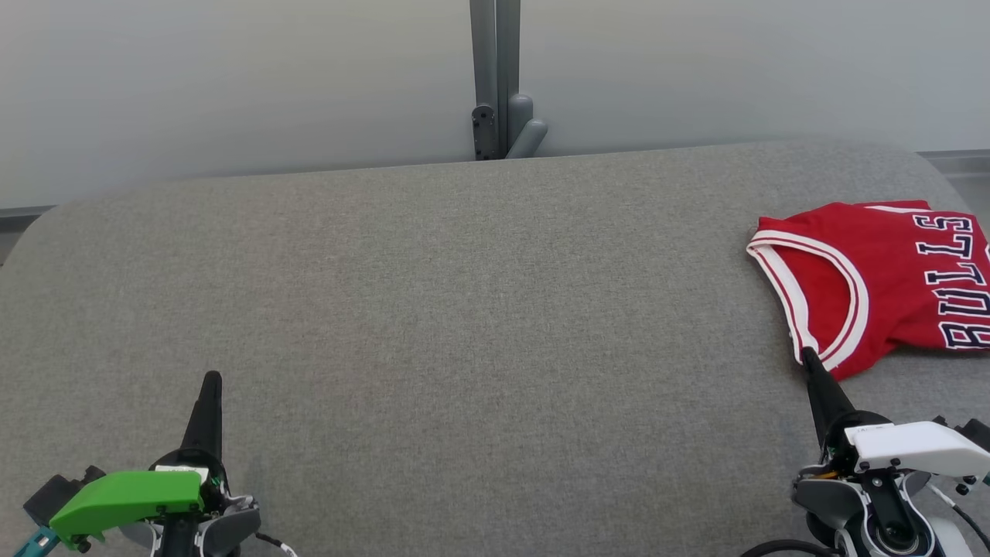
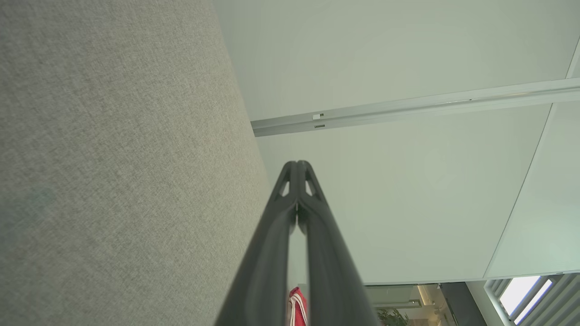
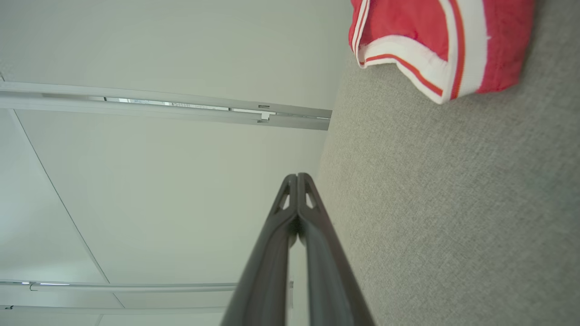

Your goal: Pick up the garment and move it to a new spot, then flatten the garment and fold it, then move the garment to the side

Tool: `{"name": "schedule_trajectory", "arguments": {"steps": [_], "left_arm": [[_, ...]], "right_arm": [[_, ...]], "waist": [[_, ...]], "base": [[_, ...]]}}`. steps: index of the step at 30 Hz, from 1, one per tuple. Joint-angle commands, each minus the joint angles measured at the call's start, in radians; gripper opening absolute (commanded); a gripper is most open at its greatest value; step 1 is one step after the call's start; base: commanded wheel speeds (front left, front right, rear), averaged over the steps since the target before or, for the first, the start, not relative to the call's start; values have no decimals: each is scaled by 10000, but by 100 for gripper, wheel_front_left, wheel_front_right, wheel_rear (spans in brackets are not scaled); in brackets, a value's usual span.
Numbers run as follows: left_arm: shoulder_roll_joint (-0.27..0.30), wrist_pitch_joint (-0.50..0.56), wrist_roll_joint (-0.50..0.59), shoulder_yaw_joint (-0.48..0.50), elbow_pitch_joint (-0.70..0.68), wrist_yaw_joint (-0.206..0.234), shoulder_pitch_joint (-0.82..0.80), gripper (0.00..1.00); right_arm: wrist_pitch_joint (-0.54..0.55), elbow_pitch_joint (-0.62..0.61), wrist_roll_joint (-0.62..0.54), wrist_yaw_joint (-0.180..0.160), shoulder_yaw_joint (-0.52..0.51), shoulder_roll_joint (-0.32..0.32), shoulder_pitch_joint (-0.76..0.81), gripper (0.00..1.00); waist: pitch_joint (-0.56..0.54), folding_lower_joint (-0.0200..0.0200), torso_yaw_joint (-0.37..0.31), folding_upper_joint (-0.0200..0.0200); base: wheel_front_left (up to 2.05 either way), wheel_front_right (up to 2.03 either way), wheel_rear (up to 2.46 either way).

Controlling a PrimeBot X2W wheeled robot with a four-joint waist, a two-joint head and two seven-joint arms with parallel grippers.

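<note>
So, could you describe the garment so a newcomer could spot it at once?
Start at the wide grey fabric surface. At its right edge, just beyond the right gripper, lies the garment. It is a red jersey, white-trimmed, lettered BULLS.
</note>
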Motion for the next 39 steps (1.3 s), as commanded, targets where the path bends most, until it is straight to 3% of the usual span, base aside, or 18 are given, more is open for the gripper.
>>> {"name": "schedule_trajectory", "arguments": {"steps": [1, 19, 39], "left_arm": [[58, 48, -173, 75, -78, -52, -218, 0], [65, 360, -1238, 184, -108, -110, -373, 0], [65, 360, -1241, 181, -108, -112, -363, 0]], "right_arm": [[53, -71, 221, 5, 15, -56, -168, 0], [351, -60, 1540, 4, 30, -64, -279, 0], [358, -56, 1550, 4, 32, -63, -284, 0]], "waist": [[4, 0, 2, 98], [62, 0, 17, 114], [65, 0, 17, 115]], "base": [[0, 0, 0], [0, 0, 0], [0, 0, 0]]}}
